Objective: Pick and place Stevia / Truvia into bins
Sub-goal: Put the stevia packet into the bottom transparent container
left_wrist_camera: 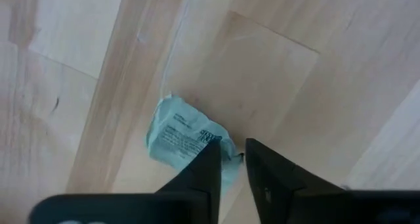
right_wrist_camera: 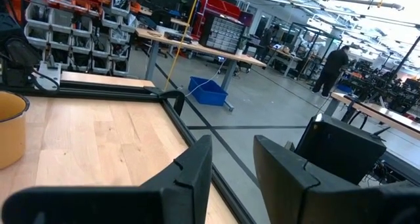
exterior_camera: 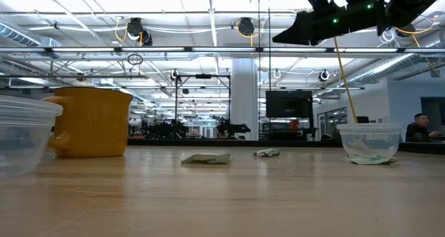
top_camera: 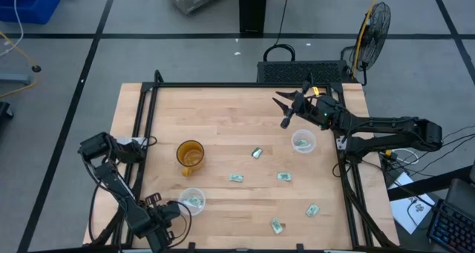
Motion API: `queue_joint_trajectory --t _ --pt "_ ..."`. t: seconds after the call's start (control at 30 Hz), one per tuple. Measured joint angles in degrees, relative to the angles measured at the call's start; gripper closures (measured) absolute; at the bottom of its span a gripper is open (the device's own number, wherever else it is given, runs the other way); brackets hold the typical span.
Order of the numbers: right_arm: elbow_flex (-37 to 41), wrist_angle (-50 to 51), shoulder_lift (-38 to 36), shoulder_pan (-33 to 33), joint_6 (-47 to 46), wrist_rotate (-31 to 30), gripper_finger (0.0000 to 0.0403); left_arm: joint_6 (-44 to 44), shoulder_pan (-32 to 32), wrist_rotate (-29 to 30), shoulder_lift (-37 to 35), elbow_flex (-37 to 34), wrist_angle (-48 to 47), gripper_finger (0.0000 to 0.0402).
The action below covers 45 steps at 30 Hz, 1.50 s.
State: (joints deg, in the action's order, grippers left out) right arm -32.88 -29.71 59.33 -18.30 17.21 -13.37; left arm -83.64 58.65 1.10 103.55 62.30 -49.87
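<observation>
Several pale green Stevia packets lie loose on the wood, among them one (top_camera: 256, 153) mid-table, one (top_camera: 236, 178) nearer the front and one (top_camera: 277, 225) by the front edge. The left bin (top_camera: 191, 200), a clear cup, holds a packet (left_wrist_camera: 187, 138). My left gripper (top_camera: 167, 212) hovers just beside it; its fingers (left_wrist_camera: 209, 159) stand a narrow gap apart with nothing between them, a packet lying just below the tips. My right gripper (top_camera: 286, 112) hangs raised behind the right bin (top_camera: 303, 142), open and empty. A packet (exterior_camera: 372, 159) shows at that bin's base.
An amber-orange cup (top_camera: 190, 154) stands left of centre, behind the left bin. A black metal frame (top_camera: 145, 119) borders the table's left, back and right sides. More packets (top_camera: 283, 176) (top_camera: 312, 209) lie toward the front right. A person (exterior_camera: 419, 126) sits in the room beyond.
</observation>
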Motion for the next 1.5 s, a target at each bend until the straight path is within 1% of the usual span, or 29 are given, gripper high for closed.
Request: queue_joint_trajectory --t 0.1,0.13,0.3,0.4,0.47,0.53,0.63,0.7,0.77,0.83,0.9,0.93,1.0,1.1,1.23,1.3,1.37,1.5 --pt "0.00 0.00 0.00 0.02 0.00 0.00 0.0298 0.11 0.00 0.00 0.00 0.00 -0.02 0.0380" --pt "0.00 0.00 0.00 0.00 0.00 -0.02 0.0298 0.11 0.00 0.00 0.00 0.00 -0.01 0.0390" --pt "0.00 0.00 0.00 0.00 -0.02 -0.01 0.0298 0.18 -0.65 0.35 0.00 0.00 0.04 0.0396" --pt "0.00 0.00 0.00 -0.01 -0.02 -0.02 0.0298 1.82 -2.70 -3.41 -0.47 0.86 -0.91 0.0397" --pt "0.00 0.00 0.00 0.01 -0.02 0.00 0.0298 4.64 -4.17 -6.73 -0.50 3.04 -2.77 0.0398" --pt "0.00 -0.02 0.00 0.01 -0.02 0.01 0.0298 6.57 -5.62 -8.30 -0.51 5.82 -6.29 0.0398" --pt "0.00 -0.02 0.00 0.01 -0.02 -0.02 0.0298 8.91 -7.29 -7.94 -0.52 11.13 -13.08 0.0399" --pt "0.00 -0.01 0.00 0.00 -0.02 -0.01 0.0298 10.63 -7.96 -7.39 -0.55 16.09 -19.80 0.0399" --pt "0.00 -0.02 0.00 0.01 -0.02 0.00 0.0298 12.13 -8.71 -4.05 -0.55 20.80 -27.61 0.0400" --pt "0.00 -0.02 0.00 0.02 -0.02 0.01 0.0298 14.35 -9.41 3.46 -0.61 24.93 -33.22 0.0400" --pt "0.00 -0.02 0.00 0.01 -0.02 0.00 0.0298 17.86 -10.33 11.76 -0.78 27.29 -35.08 0.0400" --pt "0.00 -0.02 0.00 0.00 -0.02 -0.01 0.0298 19.86 -10.91 14.52 -0.79 27.60 -35.04 0.0400" --pt "0.00 -0.02 0.00 0.02 -0.02 -0.02 0.0298 22.95 -12.33 16.39 -0.74 26.73 -34.92 0.0400" --pt "0.00 0.00 0.00 0.02 -0.02 -0.01 0.0298 26.07 -14.94 14.40 -0.74 23.05 -29.94 0.0400" --pt "0.00 1.04 0.00 0.02 -0.02 0.07 0.0298 33.31 -17.21 13.31 -0.63 16.87 -15.95 0.0401" --pt "0.00 1.85 0.00 0.02 -0.03 0.07 0.0298 35.58 -17.99 11.13 -0.63 14.61 -10.69 0.0401" --pt "0.00 2.17 0.00 0.02 -0.04 0.09 0.0298 34.98 -18.63 8.65 -0.63 12.76 -8.10 0.0401" --pt "0.00 2.94 0.00 0.02 -0.04 0.09 0.0298 29.91 -18.95 3.57 -0.63 10.05 -7.54 0.0401"
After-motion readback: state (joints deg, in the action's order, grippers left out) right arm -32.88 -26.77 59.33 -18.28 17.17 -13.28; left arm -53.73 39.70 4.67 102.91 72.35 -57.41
